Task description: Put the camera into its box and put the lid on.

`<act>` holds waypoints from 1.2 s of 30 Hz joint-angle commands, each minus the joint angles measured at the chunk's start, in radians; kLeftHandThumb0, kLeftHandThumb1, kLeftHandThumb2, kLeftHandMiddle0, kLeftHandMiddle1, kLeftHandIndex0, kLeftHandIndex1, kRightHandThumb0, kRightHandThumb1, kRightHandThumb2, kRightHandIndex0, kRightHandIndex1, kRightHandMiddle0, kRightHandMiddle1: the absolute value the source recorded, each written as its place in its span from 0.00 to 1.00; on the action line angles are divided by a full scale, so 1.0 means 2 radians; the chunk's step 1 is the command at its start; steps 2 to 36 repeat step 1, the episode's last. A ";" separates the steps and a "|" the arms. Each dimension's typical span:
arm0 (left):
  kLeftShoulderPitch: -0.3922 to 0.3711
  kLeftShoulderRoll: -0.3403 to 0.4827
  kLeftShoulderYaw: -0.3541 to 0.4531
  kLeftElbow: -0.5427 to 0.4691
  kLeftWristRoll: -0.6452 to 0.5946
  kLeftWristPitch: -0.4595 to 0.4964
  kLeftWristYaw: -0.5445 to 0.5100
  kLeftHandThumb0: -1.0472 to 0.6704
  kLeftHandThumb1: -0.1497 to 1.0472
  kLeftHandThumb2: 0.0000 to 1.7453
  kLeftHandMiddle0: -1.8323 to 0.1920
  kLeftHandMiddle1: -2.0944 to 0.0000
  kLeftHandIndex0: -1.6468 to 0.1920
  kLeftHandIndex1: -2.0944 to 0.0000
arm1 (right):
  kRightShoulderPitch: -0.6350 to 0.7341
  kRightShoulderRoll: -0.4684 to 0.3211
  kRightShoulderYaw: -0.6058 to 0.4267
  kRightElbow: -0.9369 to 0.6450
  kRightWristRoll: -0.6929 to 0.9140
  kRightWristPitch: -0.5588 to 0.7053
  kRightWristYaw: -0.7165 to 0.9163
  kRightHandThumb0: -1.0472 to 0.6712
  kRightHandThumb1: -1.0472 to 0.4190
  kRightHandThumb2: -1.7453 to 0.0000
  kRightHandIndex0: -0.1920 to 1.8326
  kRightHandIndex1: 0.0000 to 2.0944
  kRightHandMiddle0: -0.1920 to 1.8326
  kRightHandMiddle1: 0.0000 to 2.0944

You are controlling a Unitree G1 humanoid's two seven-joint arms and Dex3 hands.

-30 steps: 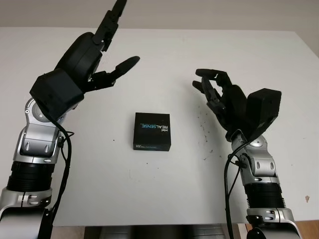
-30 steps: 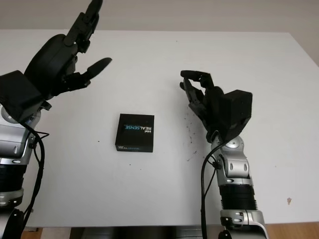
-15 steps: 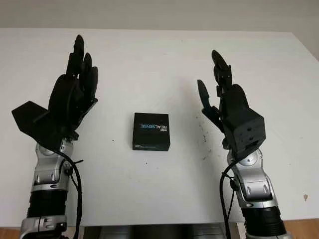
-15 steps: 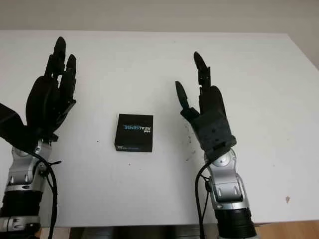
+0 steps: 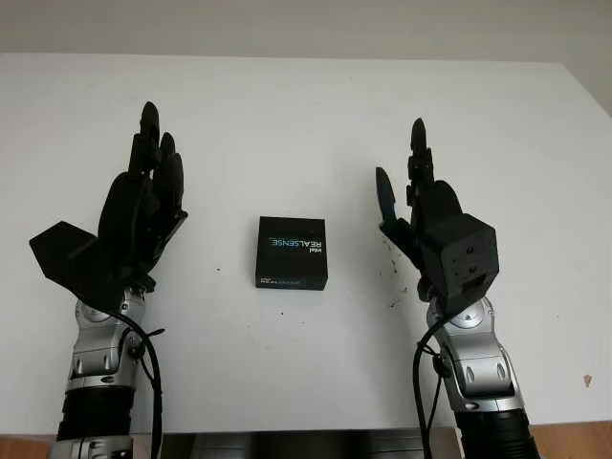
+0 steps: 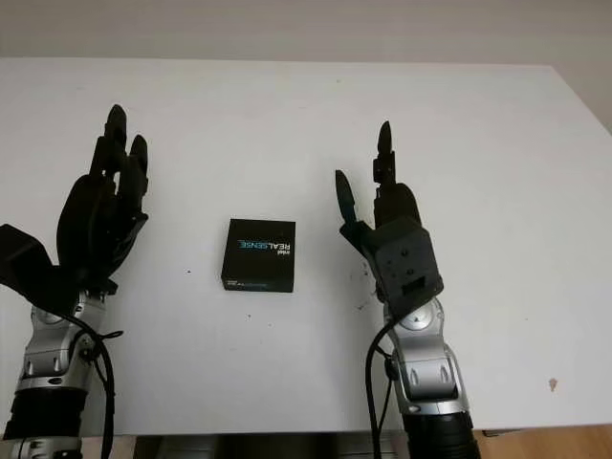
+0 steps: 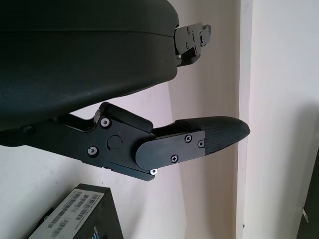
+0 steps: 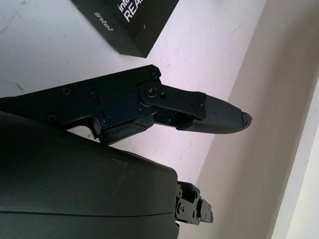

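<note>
A black camera box point(image 5: 291, 252) with its lid on and "REALSENSE" printed on top lies flat at the middle of the white table point(image 5: 306, 105). My left hand point(image 5: 143, 206) is raised to the left of the box, open and holding nothing. My right hand point(image 5: 421, 210) is raised to the right of the box, also open and holding nothing. Both hands are clear of the box. A corner of the box point(image 7: 79, 214) appears in the left wrist view, and its printed edge point(image 8: 130, 20) in the right wrist view.
The table's far edge meets a pale wall point(image 5: 306, 24). Small dark specks point(image 5: 392, 258) mark the tabletop just right of the box. The table's right edge point(image 5: 588, 115) runs down the right side.
Both hands have turned from tilted poses to upright, fingers pointing away, and drawn back toward the near edge. The box has not moved.
</note>
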 commanded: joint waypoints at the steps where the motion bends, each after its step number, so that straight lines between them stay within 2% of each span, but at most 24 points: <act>1: 0.010 0.000 -0.004 -0.019 0.003 0.005 0.001 0.16 1.00 0.36 1.00 1.00 1.00 1.00 | 0.009 0.001 -0.002 -0.015 0.005 0.004 0.003 0.14 0.00 0.66 0.00 0.00 0.00 0.00; 36: 0.010 0.000 -0.004 -0.019 0.003 0.005 0.001 0.16 1.00 0.36 1.00 1.00 1.00 1.00 | 0.009 0.001 -0.002 -0.015 0.005 0.004 0.003 0.14 0.00 0.66 0.00 0.00 0.00 0.00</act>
